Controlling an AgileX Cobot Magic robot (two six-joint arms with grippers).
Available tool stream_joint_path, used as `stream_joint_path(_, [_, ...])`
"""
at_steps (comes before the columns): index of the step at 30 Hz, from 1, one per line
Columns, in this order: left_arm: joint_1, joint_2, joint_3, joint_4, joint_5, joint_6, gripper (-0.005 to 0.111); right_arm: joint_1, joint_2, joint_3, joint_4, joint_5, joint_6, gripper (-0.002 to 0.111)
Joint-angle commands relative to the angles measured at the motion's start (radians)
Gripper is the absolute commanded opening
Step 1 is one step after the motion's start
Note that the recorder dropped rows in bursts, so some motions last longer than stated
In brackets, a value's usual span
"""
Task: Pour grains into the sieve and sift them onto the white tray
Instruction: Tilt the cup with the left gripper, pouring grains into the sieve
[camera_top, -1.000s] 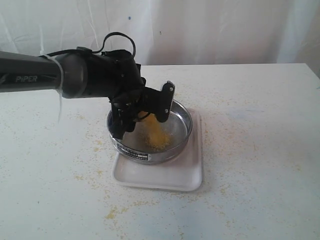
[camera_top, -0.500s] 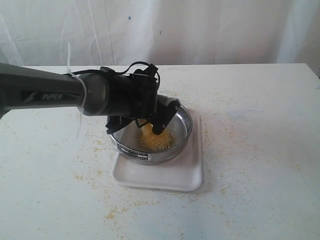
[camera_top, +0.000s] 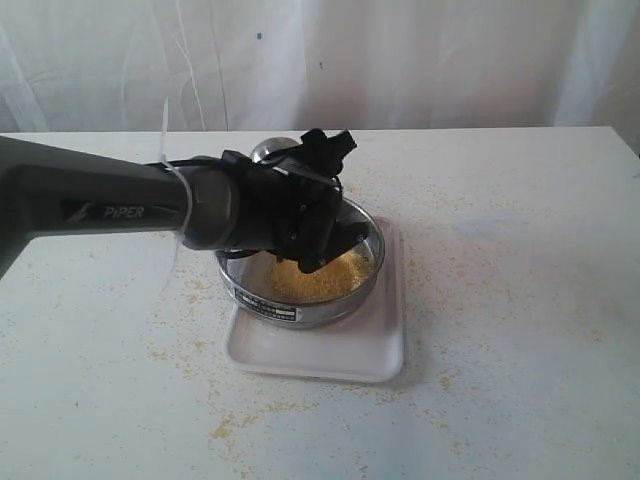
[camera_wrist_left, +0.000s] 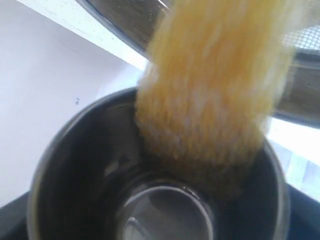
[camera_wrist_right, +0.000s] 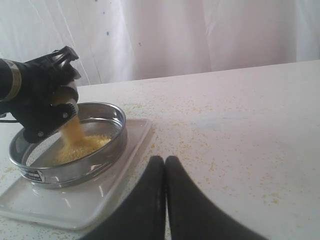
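- The left gripper (camera_top: 305, 210) is clamped wide around a steel cup (camera_wrist_left: 55, 170) and holds it tipped steeply, mouth down, over the sieve (camera_top: 372, 243).
- The grains (camera_wrist_left: 215, 95) run out of the cup in a thick yellow stream. A low heap lies on the mesh, toward the side of the sieve under the cup.
- The sieve stands on the white tray (camera_top: 350, 352), set toward the tray's far edge, so the near strip of the tray is bare.
- The tray lies around the middle of the table (camera_top: 520, 300), where stray grains are scattered about it.
- The right gripper (camera_wrist_right: 165, 162) has its jaws pressed together and holds nothing. It sits low over the table, apart from the tray.
- The step in hand looks like the pour itself, and sifting has not begun.
- Some grain shows inside the cup at its lip. How much is left deeper in, I cannot tell.
- The next move likely calls for keeping the cup's mouth inside the sieve's ring until the stream stops.
- After that, the cup should be righted and set down clear of the tray.
- Then the sieve needs a grip on its wall and a level shake, so the fall lands on the tray and not past its low rim.
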Motion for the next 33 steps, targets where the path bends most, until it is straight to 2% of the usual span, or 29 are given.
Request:
stream_joint_path(1, [-0.026,0.006,0.003,0.092,0.041,0.019,0.000,0.003,-0.002,0.006,-0.008,-0.006,0.004,0.000])
stream_joint_path(10, [-0.062,0.006,0.003,0.151,0.080,0.067,0.000,0.003,-0.002,0.006,-0.008,-0.006,0.004,0.000])
stream_joint_path(17, [-0.114,0.006,0.009,0.198,0.212,0.059,0.000,0.003,-0.002,0.006,-0.008,-0.006,0.004,0.000])
stream_joint_path(21, [-0.115,0.008,0.015,0.166,0.218,0.059,0.000,0.003,-0.002,0.006,-0.008,-0.006,0.004,0.000])
stream_joint_path(23, [-0.115,0.008,0.015,0.167,0.271,0.064,0.000,0.003,-0.002,0.006,-0.008,-0.006,0.004,0.000])
stream_joint_path(26, [-0.156,0.001,0.015,0.220,0.376,0.053,0.000,0.003,-0.002,0.006,-0.008,-0.006,0.004,0.000])
stream_joint_path(33, [-0.182,0.001,0.045,0.207,0.372,0.042,0.000,0.003,-0.002,0.006,-0.008,-0.006,0.004,0.000])
